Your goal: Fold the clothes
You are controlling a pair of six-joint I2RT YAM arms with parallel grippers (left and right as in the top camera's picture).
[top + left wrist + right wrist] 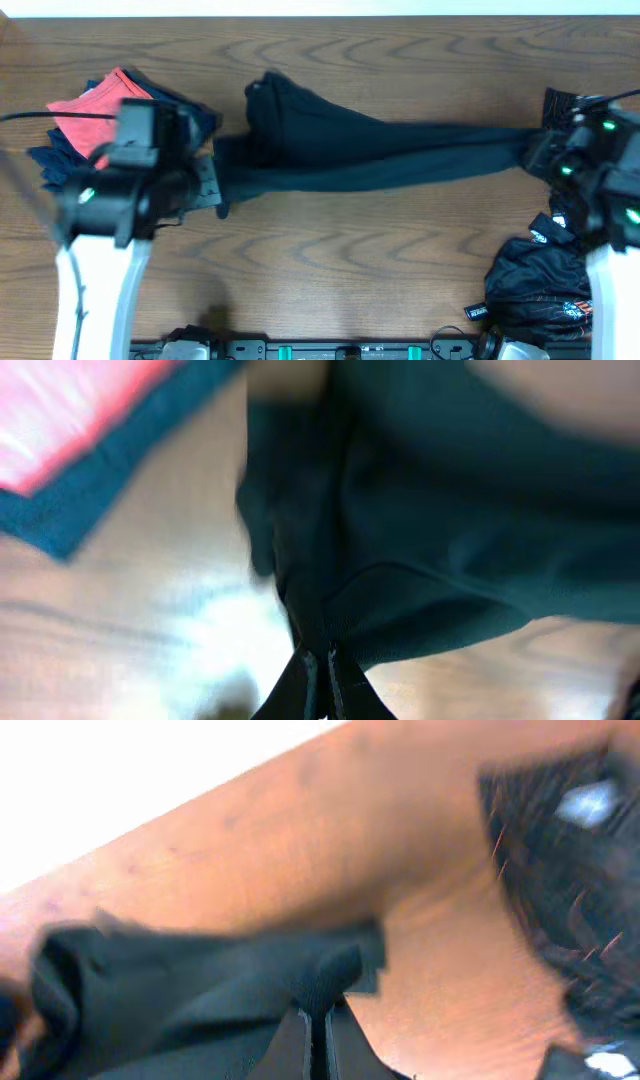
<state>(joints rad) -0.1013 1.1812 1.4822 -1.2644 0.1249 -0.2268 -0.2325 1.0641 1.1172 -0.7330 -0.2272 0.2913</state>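
Overhead view: the black shirt [380,150] is held stretched in a twisted band above the wooden surface [350,280], running from the left end effector [212,183] to the right end effector [540,150]. Both wrist views show the fingers pressed together, each pinching an edge of the shirt. A red garment [85,115] on dark blue cloth [48,165] lies at far left. A black patterned garment [535,285] sits bunched at lower right.

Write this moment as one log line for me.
left fingers: shut on black shirt | right fingers: shut on black shirt | black shirt: stretched between both | fold: not yet made
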